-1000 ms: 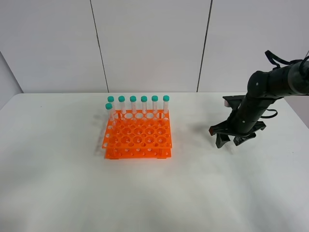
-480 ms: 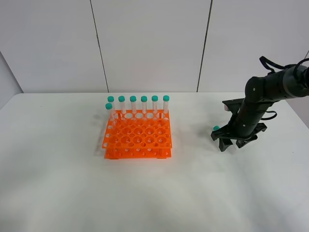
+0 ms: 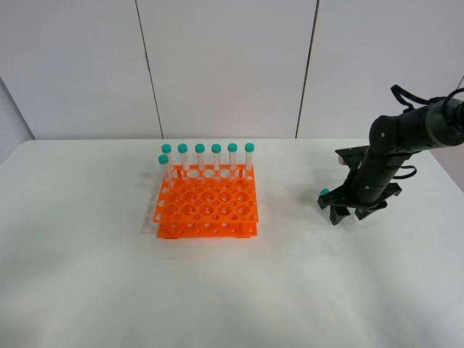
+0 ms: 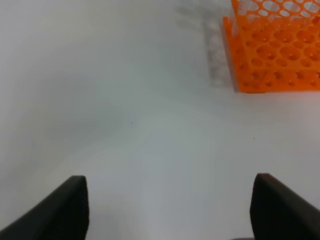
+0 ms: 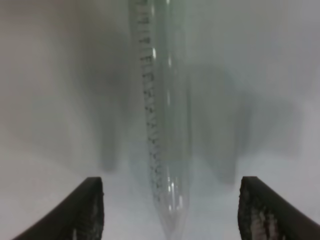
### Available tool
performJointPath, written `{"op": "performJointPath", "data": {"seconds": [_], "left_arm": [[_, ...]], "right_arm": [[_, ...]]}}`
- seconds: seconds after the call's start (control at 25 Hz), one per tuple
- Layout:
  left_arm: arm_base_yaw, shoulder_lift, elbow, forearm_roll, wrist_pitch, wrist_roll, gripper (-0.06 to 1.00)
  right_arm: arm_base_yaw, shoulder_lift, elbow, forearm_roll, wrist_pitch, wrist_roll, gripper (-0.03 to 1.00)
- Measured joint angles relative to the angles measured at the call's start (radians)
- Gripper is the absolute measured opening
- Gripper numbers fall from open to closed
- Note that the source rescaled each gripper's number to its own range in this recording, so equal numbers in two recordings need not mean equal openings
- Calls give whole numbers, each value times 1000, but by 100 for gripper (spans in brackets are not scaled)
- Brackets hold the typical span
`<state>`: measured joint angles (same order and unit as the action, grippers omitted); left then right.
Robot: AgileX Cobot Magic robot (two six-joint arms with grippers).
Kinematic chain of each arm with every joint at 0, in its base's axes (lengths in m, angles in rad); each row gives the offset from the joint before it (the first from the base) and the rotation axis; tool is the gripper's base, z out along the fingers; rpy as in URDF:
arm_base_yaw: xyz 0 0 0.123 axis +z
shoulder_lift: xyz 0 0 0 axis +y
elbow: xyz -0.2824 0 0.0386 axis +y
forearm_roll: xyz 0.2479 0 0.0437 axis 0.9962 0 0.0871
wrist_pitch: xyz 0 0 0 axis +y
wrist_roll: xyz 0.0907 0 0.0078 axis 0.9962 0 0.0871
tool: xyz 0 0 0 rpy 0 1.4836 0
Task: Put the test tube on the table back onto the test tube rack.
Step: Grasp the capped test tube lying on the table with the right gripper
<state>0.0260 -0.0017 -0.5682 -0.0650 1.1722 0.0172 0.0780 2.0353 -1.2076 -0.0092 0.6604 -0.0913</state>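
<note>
The test tube [image 5: 162, 115] lay on the table [image 3: 109, 283], well to the right of the rack [image 3: 206, 206]. It sat between the right gripper's [image 3: 349, 214] spread fingers, neither touching it. The left gripper [image 4: 170, 207] hung released over the table near the rack.

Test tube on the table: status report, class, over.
Left tool open, by rack. Right tool open, straddling tube, no grip. Tube lying on table. Nothing blocking seen.
</note>
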Motion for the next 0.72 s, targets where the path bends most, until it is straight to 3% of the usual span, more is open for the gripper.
{"op": "performJointPath", "data": {"seconds": [0.72], "left_arm": [[0, 0, 0, 0, 0, 0, 100]], "right_arm": [[-7, 24, 0, 9, -11, 0, 88]]}}
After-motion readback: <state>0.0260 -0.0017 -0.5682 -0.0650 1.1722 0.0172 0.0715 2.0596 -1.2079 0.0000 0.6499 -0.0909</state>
